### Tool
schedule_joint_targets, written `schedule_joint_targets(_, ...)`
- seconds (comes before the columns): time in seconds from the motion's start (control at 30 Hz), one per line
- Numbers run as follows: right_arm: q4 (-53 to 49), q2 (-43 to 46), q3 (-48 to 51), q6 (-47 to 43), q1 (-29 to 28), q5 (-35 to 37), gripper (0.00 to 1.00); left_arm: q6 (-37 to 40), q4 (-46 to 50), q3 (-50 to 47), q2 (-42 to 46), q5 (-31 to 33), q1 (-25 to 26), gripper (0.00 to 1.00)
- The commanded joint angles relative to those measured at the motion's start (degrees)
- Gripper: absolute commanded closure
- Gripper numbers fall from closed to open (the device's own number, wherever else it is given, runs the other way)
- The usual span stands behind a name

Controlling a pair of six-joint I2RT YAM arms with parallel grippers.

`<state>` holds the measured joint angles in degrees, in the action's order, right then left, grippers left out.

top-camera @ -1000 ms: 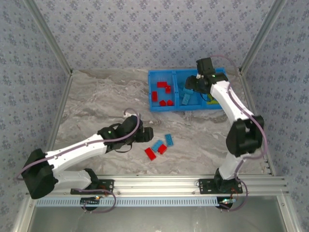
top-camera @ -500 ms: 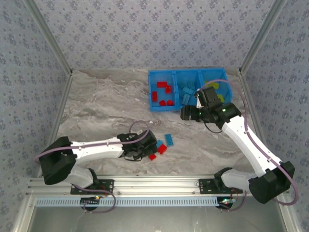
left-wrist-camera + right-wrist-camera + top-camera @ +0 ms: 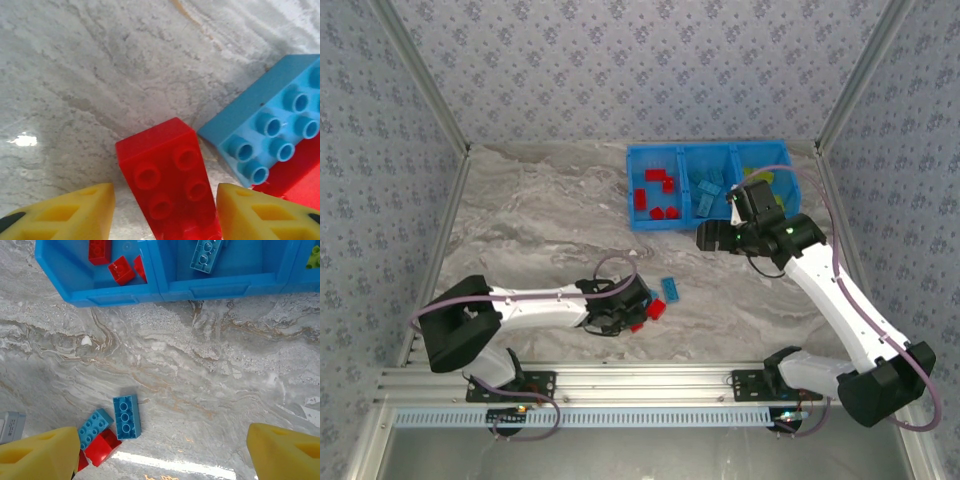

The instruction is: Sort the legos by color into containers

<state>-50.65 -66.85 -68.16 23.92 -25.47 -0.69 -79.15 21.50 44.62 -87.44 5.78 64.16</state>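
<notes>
Red brick (image 3: 167,185): glossy plastic, round hollow studs up, flat on the counter (image 3: 200,365), right between two yellow fingertips (image 3: 65,212)
Left jaws: apart, one either side of that red brick, a gap on each side, nothing clamped
Light blue brick (image 3: 270,135): studded rectangle, its corner just beside the red one, a second red brick (image 3: 295,175) against it
Counter: grey-white, marble-veined, a shiny glare streak along the near edge
Right jaws: wide apart, empty, above the counter just in front of the bin (image 3: 210,289)
Bin: bright blue smooth plastic, thin dividers; red bricks (image 3: 120,267) in the left compartment, light blue ones (image 3: 205,255) in the middle, yellow-green (image 3: 314,259) at the right
Loose cluster (image 3: 126,416): blue and red bricks on the counter, well apart from the bin
</notes>
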Motion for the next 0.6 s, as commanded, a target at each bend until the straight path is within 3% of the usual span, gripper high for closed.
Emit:
schedule_joint_targets(0.0,0.2,0.7,1.5,0.4,0.1,0.2,0.11,3.0,3.6,-0.6,0.9,0.4,0.4,0.47)
schedule_joint_targets(0.2,0.0,0.8,1.5,1.4,0.0,0.6,0.11,6.2,5.3,-2.5,1.4,0.3,0.0,0.49)
schedule_joint_targets(0.3,-0.3,1.1,2.1,1.3,-0.8,-0.8,0.1,7.6,5.8,-3.2,1.1,0.5,-0.7,0.61)
schedule_joint_targets(0.57,-2.0,3.0,7.6,-4.7,-8.2,-20.3,0.1,16.0,2.9,-4.0,9.0,2.4,-3.7,0.78)
